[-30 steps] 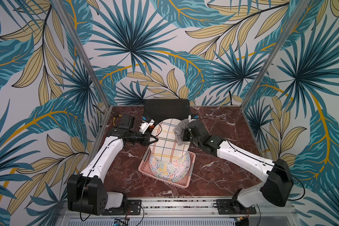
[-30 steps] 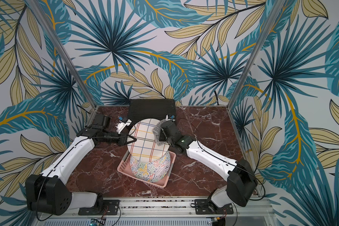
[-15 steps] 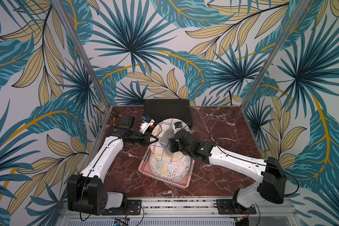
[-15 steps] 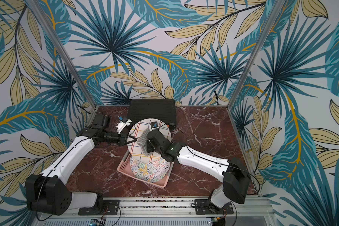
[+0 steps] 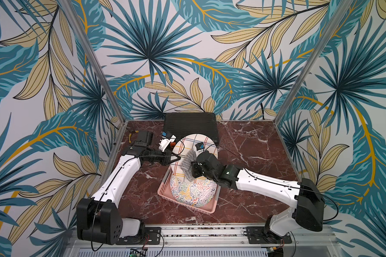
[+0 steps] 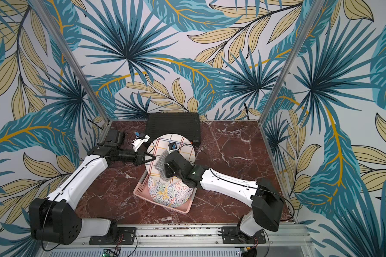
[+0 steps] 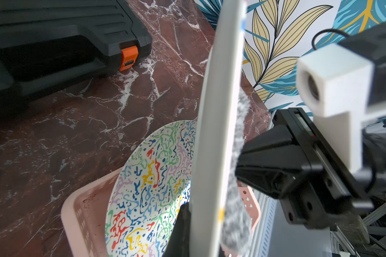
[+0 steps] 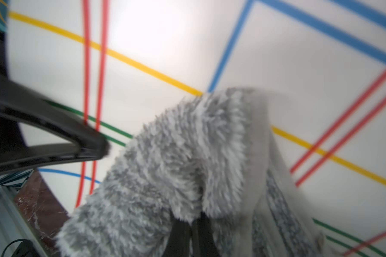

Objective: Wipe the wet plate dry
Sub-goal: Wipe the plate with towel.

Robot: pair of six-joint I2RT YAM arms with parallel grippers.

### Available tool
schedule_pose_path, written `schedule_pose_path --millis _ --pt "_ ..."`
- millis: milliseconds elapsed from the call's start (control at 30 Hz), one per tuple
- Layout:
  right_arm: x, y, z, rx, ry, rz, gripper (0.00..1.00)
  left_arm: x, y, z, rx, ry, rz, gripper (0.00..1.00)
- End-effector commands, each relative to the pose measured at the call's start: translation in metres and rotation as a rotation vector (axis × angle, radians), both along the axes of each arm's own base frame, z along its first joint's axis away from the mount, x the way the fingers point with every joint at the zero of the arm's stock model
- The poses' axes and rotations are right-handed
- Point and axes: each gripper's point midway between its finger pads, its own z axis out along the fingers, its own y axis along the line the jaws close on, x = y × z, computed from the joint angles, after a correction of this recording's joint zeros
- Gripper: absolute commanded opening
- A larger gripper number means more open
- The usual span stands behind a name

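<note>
Top views, checked plate: checked plate (image 5: 187, 142) held in the air by its rim, tilted face up, above the back of the pink basket (image 5: 163, 191), mid worktop (image 5: 254, 144); same in both top views.
Top views, left end effector: left end effector (image 5: 178, 158) clenched on plate rim, one pinch pt only.
Top views, right end effector: right end effector (image 5: 192, 170) grasping grey cloth (image 5: 186, 160), cloth pressed on plate face.
Top views, risk: cloth push vs a single rim pinch, so plate could pivot or slip out; wet glaze prob. low friction. A drop would land on the patterned plate (image 5: 192, 192) in the basket right below and could chip both.
Top views, around: black case (image 6: 173, 124) near, behind plate; limits room to swing plate back.
Left wrist, plate: seen edge-on (image 7: 218, 111); cloth (image 7: 239, 155) flat on one face w/ right end effector (image 7: 243, 164) behind it.
Left wrist, risk: other face has no cloth on it, so it likely needs a turn or regrip, an extra slip chance.
Left wrist, around: orange latch (image 7: 128, 55) on case; basket rim (image 7: 76, 211) close under plate edge, and a low sweep may snag cloth there.
Right wrist, plate: fills view (image 8: 210, 44), coloured lines; droplets can't be made out, blurred.
Right wrist, cloth: bunched (image 8: 165, 166), draped over the jaws; a loose flap could fold away and leave bare jaw on glaze, so poor drying or a scratch.
Right wrist, obstacle: left end effector's finger (image 8: 89, 144) lies across plate face, cloth just beside it; a sweep that way risks an arm clash, and the patch under it won't get wiped.
</note>
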Motion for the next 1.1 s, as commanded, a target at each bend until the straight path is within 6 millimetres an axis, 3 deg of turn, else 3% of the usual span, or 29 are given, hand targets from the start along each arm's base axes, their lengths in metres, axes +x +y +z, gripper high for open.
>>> schedule_pose_path --millis 0,100,333,433,533,767,1067 --pt "-0.002 -0.013 -0.019 -0.035 0.035 -0.037 0.00 -0.015 -0.012 0.030 -0.105 -0.061 -0.086 0.00" --pt "-0.013 0.006 -0.023 -0.041 0.046 0.031 0.00 -0.014 -0.013 0.030 -0.106 -0.060 -0.087 0.00" --pt "-0.046 0.083 -0.002 -0.022 0.012 0.263 0.00 -0.014 -0.013 0.028 -0.104 -0.054 -0.086 0.00" --pt "-0.047 0.090 -0.005 -0.014 0.028 0.254 0.00 -0.015 -0.012 0.029 -0.104 -0.057 -0.086 0.00" --pt "-0.039 0.073 -0.018 -0.032 0.041 0.175 0.00 -0.017 -0.012 0.031 -0.105 -0.062 -0.087 0.00" --pt "-0.012 -0.012 -0.045 -0.016 0.085 -0.061 0.00 -0.027 -0.014 0.042 -0.130 -0.075 -0.128 0.00" --pt "0.027 -0.125 -0.043 0.004 0.077 -0.372 0.00 -0.037 -0.013 0.054 -0.149 -0.098 -0.153 0.00"
